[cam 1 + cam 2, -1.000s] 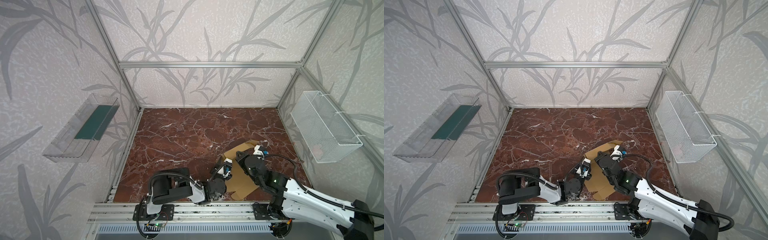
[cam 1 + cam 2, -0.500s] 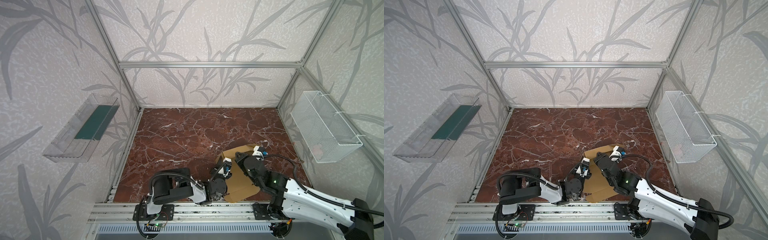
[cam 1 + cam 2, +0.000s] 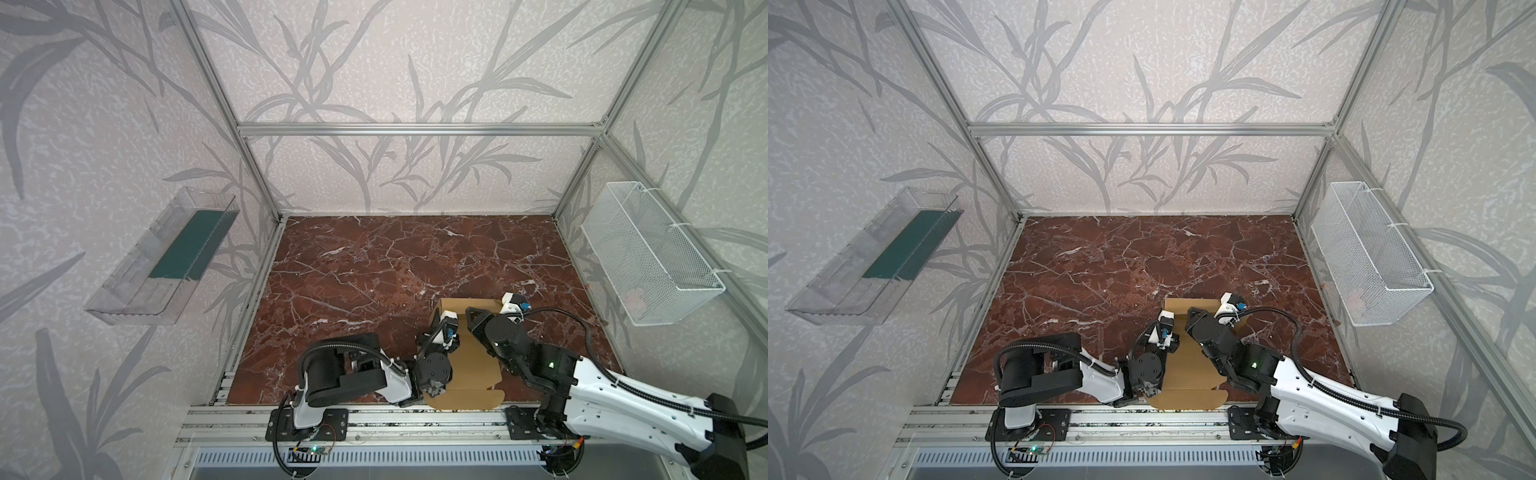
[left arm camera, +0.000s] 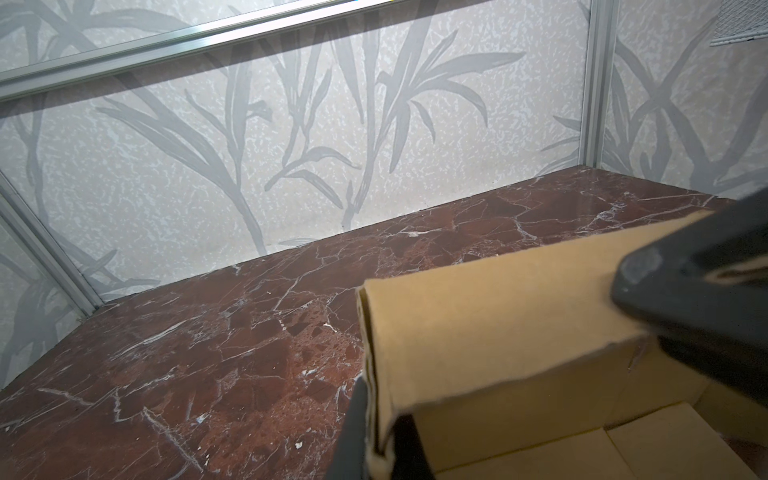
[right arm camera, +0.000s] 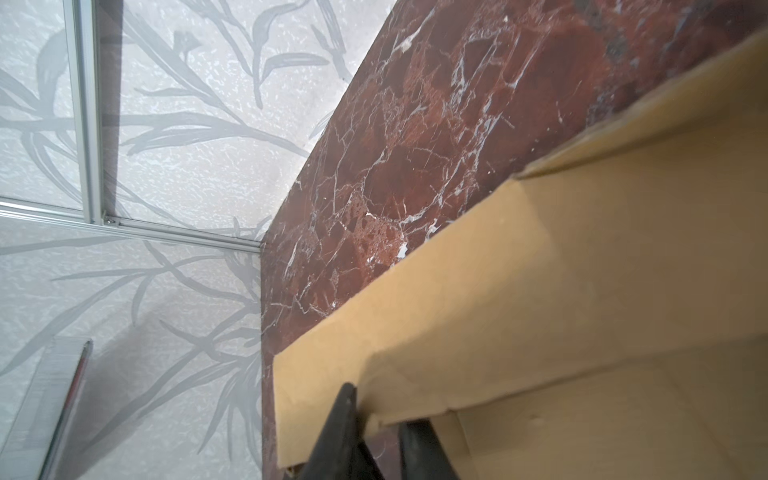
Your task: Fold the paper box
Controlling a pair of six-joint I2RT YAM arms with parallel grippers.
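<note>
In both top views, the paper box (image 3: 469, 374) (image 3: 1187, 370) lies part-folded at the near edge of the bench (image 3: 374, 270), between the arms.

Left wrist view: the left tool (image 4: 378, 444) is pinching a raised wall.

Right wrist view: the right tool (image 5: 380, 436) is slightly spread, astride a flap edge.

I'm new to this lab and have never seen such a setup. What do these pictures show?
Two robot arms, the left arm and the right arm, work at a marble table. Two pictures look down from overhead; two come from cameras on the wrists. A half-folded paper box lies on the table. The left end effector is shut on a raised wall; the right end effector stands slightly open around a flap's edge.
</note>
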